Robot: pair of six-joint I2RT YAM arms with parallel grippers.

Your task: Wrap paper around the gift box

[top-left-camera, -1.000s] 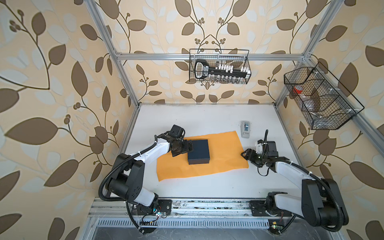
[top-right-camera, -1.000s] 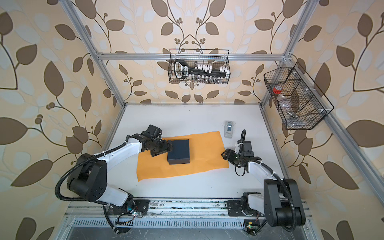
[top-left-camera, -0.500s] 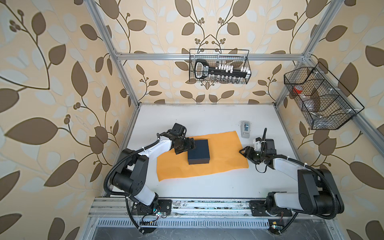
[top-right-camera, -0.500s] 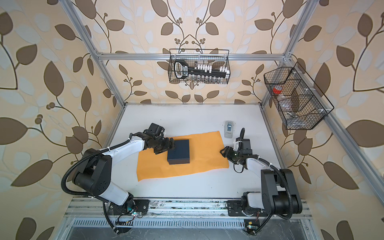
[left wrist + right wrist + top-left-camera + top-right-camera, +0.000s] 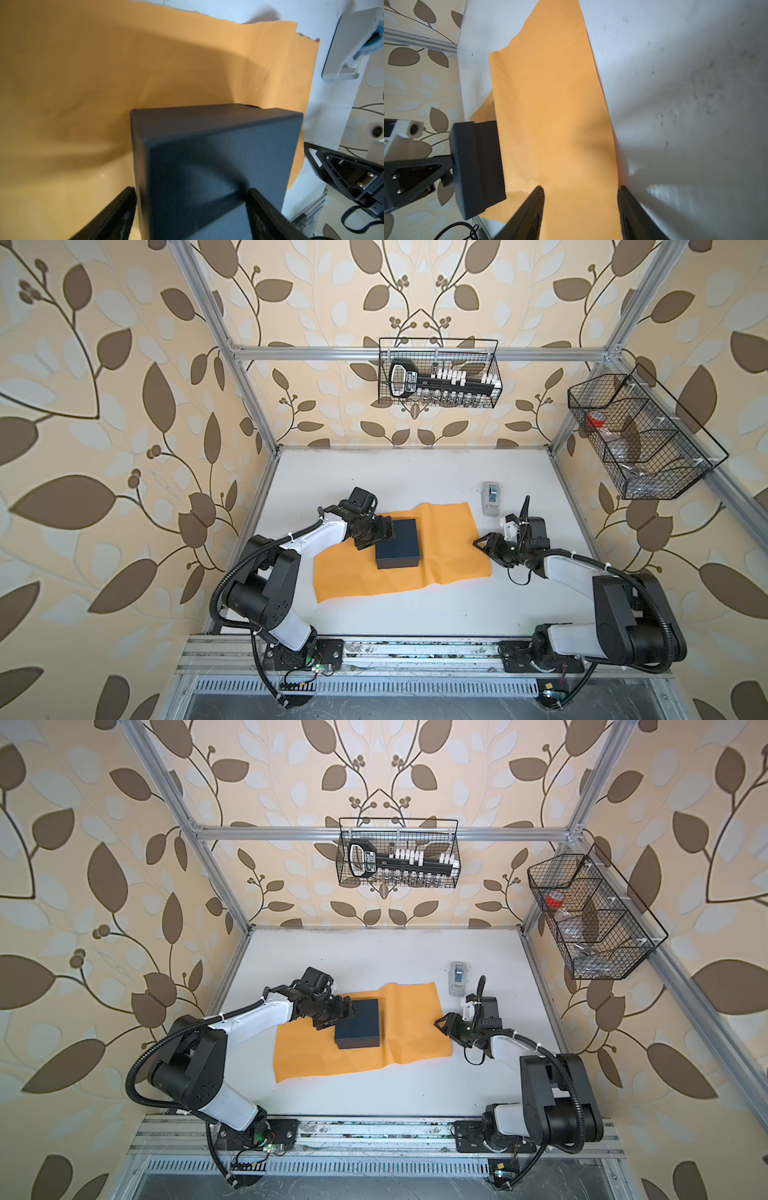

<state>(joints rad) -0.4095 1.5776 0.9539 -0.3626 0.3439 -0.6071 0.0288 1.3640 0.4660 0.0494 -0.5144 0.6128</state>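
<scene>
While the gift box [image 5: 398, 543] is sitting flat on the paper [image 5: 453, 549], near the sheet's middle in both top views, you are holding the left gripper [image 5: 190, 189] right up against the box's left side. Its jaws are standing wide apart. In the left wrist view one finger [image 5: 122, 207] is lying just beside a side face of the box. The other is showing in front of the box's broad dark face, not past its far edge. So the jaws are not reaching around the box, and you are gripping nothing with them. In the right wrist view a finger of that gripper is appearing to meet the lid's edge, but I cannot tell whether it is pressing.

The paper is lying spread and lightly creased on the white table [image 5: 415, 477]. You are holding the right gripper [image 5: 581, 188] low at the sheet's right edge with its jaws partway apart. One finger [image 5: 533, 207] is hanging over the orange sheet, and the other is lying along the paper's edge, by the bare table. Nothing is being pinched between them. The tape dispenser [image 5: 490, 497] is standing on the table near the sheet's far right corner, clear of the paper.
</scene>
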